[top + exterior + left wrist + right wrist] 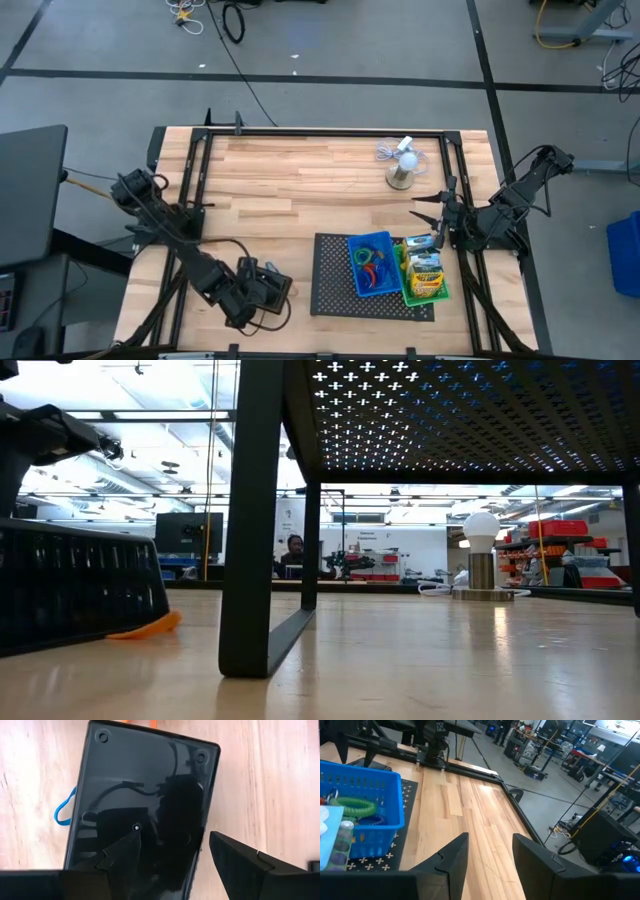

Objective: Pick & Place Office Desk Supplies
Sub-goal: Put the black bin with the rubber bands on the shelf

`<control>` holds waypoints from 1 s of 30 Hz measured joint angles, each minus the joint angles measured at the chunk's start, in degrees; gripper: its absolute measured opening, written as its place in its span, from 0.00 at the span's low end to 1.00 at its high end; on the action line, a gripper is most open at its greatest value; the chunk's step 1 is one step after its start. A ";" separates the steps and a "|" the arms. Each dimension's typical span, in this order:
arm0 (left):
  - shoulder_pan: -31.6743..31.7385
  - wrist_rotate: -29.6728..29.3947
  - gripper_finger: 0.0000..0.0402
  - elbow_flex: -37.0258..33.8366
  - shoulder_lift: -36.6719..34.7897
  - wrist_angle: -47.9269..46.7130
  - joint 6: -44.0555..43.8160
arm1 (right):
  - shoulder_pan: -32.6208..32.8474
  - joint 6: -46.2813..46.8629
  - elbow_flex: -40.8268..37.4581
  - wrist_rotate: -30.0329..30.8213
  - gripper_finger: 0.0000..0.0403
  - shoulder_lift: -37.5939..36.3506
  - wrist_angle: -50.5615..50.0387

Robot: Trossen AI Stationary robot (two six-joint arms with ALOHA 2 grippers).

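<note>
- High view has my left gripper at the near-left table edge, over the black bin.
- Left wrist view: that bin lies bottom-up, jaws apart straddling one long edge, probably lining up a grab. A blue band peeks out beside it.
- Right gripper waits open, behind the green bin on the tray.
</note>
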 joint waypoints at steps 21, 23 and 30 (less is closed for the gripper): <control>2.38 -2.68 0.01 7.13 3.94 -6.00 -4.53 | 0.02 -0.53 0.00 2.14 0.40 -0.02 0.94; 2.64 -3.57 0.01 8.76 4.08 -8.17 -3.71 | 0.02 -0.59 0.00 2.12 0.40 -0.02 0.94; 3.75 -11.54 0.01 14.95 4.18 -24.58 -8.59 | 0.02 -0.59 0.00 1.97 0.40 -0.02 1.29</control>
